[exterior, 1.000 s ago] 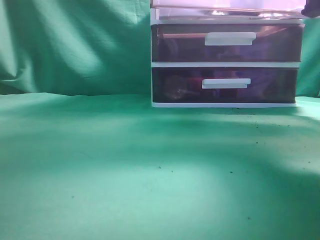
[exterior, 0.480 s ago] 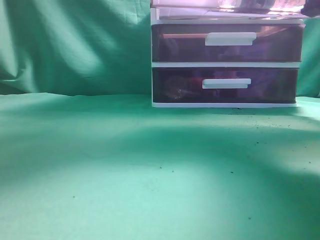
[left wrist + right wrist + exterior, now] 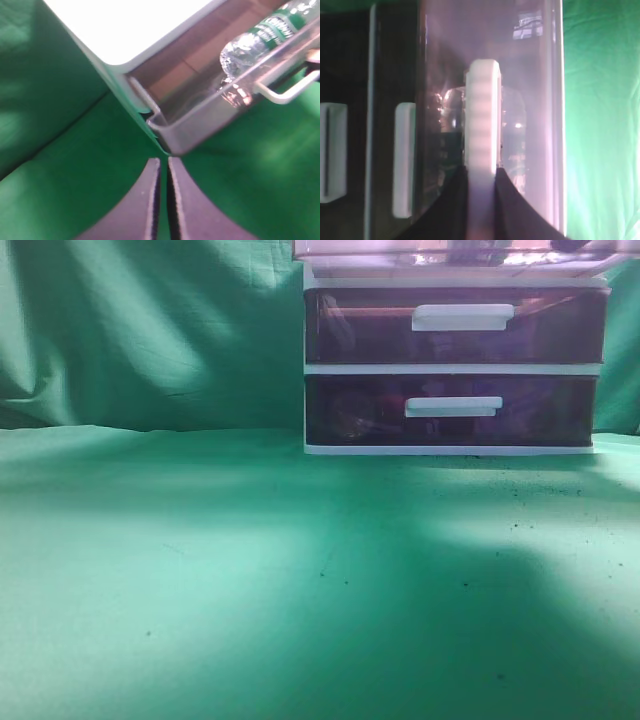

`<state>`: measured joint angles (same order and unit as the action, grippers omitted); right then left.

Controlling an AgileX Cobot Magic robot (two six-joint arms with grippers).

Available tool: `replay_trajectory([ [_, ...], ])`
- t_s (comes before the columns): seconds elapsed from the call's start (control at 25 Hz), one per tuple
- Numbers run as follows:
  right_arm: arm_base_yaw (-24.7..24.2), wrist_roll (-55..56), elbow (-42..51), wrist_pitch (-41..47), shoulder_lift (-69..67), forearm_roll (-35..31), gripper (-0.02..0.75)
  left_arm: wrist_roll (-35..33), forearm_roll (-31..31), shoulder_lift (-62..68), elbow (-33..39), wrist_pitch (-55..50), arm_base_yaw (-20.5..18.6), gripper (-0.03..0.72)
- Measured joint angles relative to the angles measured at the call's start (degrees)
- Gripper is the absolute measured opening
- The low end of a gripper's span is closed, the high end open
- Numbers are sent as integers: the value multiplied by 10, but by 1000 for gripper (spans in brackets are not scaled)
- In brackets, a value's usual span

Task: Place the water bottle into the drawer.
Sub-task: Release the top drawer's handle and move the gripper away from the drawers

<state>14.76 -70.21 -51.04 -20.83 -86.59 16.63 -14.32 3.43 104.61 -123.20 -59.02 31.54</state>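
Note:
The drawer (image 3: 380,254), the top tier of the white-framed cabinet (image 3: 450,368), stands pulled out; only its lower edge shows at the top of the exterior view. In the left wrist view the water bottle (image 3: 255,40), clear with a green label, lies inside the open drawer (image 3: 210,125). My left gripper (image 3: 164,162) is shut and empty, hovering off the drawer's near corner. My right gripper (image 3: 481,172) is shut on the drawer's white bar handle (image 3: 482,115). The bottle (image 3: 512,130) shows dimly through the translucent front.
Two closed dark purple drawers (image 3: 455,325) (image 3: 450,408) with white handles sit below the top one. Green cloth (image 3: 250,580) covers the table and hangs as a backdrop. The cabinet's white top (image 3: 130,25) shows in the left wrist view.
In the exterior view the top drawer's front edge has shifted slightly and now reaches further left. A broad shadow has spread over the middle and right of the cloth.

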Motion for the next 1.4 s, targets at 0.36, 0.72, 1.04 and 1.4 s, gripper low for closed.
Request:
replay_trajectory([
  [0.36, -21, -21, -148, 24, -116, 19, 94, 23, -2, -149, 18, -84, -12, 0],
  [0.72, -30, -21, -236, 28, -186, 21, 94, 24, -2, -212, 128, -81, -12, 0],
  [1.04, -31, -1, -243, 23, -188, 33, 232, 24, 1, -217, 142, -65, -12, 0],
  [1.4, -26, 61, -241, 9, -187, 52, 562, 35, 29, -217, 142, -62, -12, 0],
])
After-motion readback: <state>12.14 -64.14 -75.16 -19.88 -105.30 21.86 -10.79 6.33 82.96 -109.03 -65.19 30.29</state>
